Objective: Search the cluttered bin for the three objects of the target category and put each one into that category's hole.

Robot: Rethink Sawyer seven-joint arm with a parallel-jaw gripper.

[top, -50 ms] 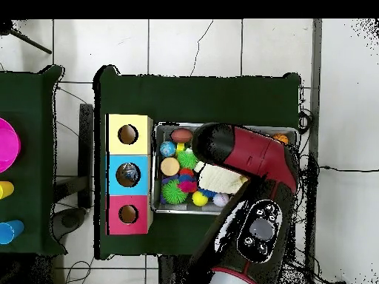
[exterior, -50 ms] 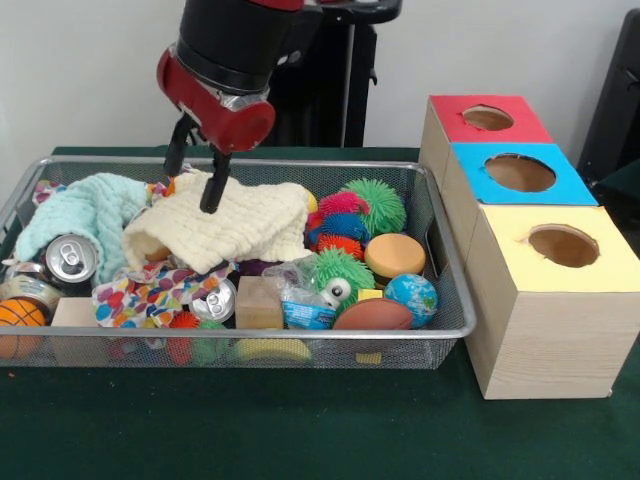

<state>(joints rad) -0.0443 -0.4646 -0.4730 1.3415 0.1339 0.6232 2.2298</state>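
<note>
two fingers of my gripper (exterior, -50 ms: 195,178) hang spread over the cream cloth (exterior, -50 ms: 225,228), since it drapes across the wire bin (exterior, -50 ms: 452,300) and hides things beneath.

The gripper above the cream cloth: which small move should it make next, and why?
Probably lower a little and close on the cream cloth. The gripper is open, with both finger tips in the air above the bin. The cloth covers part of the wire bin, so lifting it may uncover hidden objects.

white wall (exterior, -50 ms: 80,70), tiled floor (top, -50 ms: 192,44)
</note>
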